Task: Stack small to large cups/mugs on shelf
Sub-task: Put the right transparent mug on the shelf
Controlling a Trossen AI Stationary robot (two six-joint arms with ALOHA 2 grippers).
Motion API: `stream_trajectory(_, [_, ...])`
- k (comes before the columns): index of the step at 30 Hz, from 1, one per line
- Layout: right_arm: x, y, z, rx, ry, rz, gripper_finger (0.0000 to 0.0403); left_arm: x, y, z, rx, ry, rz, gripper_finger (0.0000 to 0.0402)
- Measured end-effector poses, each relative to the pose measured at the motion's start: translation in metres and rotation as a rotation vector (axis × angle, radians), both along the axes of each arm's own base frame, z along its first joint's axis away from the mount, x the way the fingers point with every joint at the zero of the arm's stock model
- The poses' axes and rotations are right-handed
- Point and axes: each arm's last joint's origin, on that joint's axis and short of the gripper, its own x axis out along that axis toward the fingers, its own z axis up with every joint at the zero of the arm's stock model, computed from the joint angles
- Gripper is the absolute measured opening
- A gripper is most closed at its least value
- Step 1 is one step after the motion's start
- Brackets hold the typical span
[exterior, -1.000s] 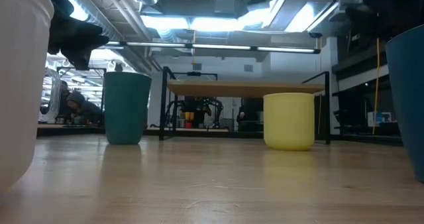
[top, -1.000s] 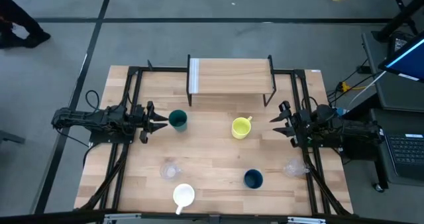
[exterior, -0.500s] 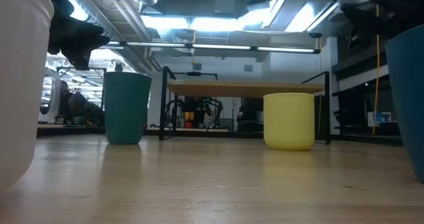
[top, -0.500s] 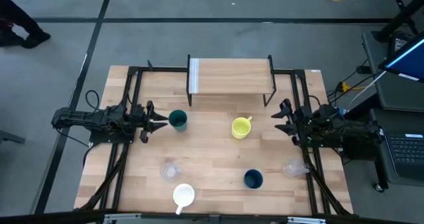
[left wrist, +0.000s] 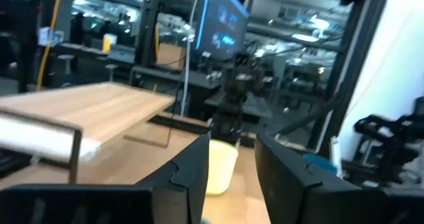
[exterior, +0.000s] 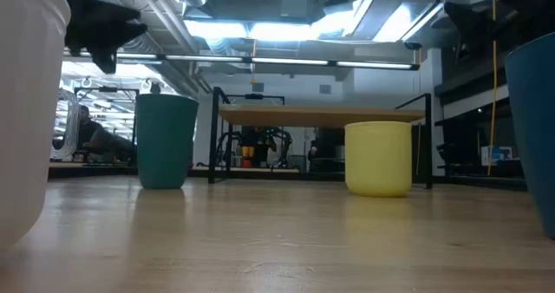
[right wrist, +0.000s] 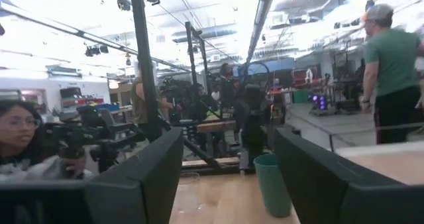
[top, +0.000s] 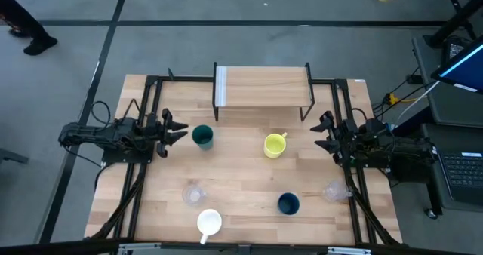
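Left gripper (top: 175, 130) partly open at nine o'clock of teal-green cup (top: 202, 136), lined up to grasp. Right gripper (top: 323, 132) partly open too, waiting at three o'clock of yellow mug (top: 274, 145).

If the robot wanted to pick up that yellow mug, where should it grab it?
Probably by the rim. The yellow mug stands upright with its mouth open to the top, and its handle points toward the right arm. A pincer could come straight down and close one finger inside and one outside the wall, on a side away from the handle. The right pincer is open and nearest.
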Motion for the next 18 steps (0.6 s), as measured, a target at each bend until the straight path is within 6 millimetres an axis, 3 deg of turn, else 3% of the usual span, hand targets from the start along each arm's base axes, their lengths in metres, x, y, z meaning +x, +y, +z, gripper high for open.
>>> stream_trajectory(5, [0.0, 0.0, 0.0, 0.028, 0.007, 0.01, 0.0236, -0.001, 0.0, 0.004, 0.0, -0.008, -0.007, 0.0178])
stream_trajectory(8, [0.0, 0.0, 0.0, 0.024, 0.006, 0.009, 0.0236, -0.002, 0.003, 0.005, -0.022, -0.016, 0.099, 0.0204])
stream_trajectory(18, [-0.004, 0.0, 0.011, 0.01, -0.083, 0.005, 0.0236, -0.003, 0.004, 0.01, -0.061, -0.073, 0.136, 0.0209])
